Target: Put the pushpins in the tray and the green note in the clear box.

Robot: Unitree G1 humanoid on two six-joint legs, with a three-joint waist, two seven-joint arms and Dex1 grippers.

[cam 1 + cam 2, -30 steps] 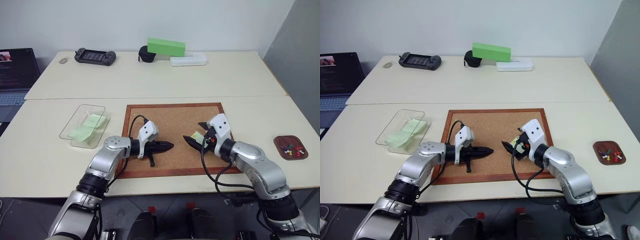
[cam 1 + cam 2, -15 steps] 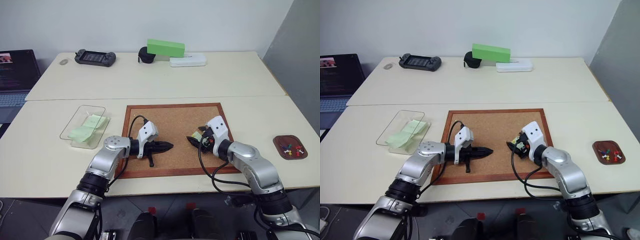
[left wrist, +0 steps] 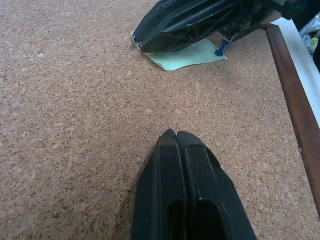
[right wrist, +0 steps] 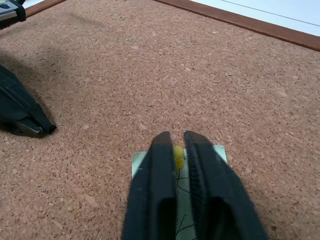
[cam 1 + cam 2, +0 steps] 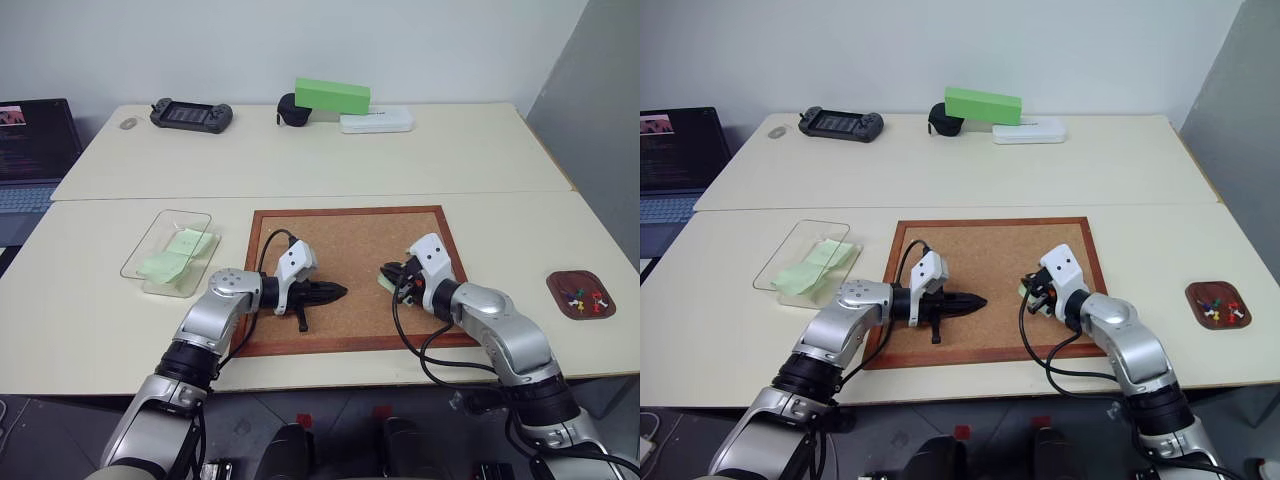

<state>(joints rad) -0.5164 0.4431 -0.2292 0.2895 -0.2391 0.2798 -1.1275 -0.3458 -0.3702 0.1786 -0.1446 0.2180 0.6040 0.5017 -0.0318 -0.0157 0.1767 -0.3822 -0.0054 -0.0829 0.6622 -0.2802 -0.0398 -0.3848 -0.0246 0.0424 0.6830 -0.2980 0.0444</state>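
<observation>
Yellow pushpin (image 4: 178, 155) — seated in the pale green note (image 3: 186, 56), which lies flat on the cork board (image 5: 350, 250) toward its right side; pin head pinched between the fingertips of the right gripper (image 4: 175, 142). A blue pushpin (image 3: 220, 49) stands at another corner of the same note.

Right gripper — clamped on the yellow pin head, tips down on the note. A second ago its jaws stood apart above the note; since then they have come together and the hand has sunk slightly onto the board.

Left gripper (image 5: 335, 292) — fingers pressed fully together, holding nothing, hovering low over the cork near the board's middle, pointing toward the right gripper; place unchanged from a second ago.

Clear box (image 5: 140, 262) — on the counter (image 5: 90, 320) just left of the board; holds green slips (image 5: 177, 252) already.

Tray (image 5: 556, 295) — dark reddish-brown, on the counter well right of the board; several coloured pushpins (image 5: 585, 297) lie in it.

Far counter — handheld game console (image 5: 190, 113), bright green block (image 5: 332, 95) resting over a black object (image 5: 289, 110) and a white flat case (image 5: 377, 121). Laptop (image 5: 30, 140) at the far left edge.
</observation>
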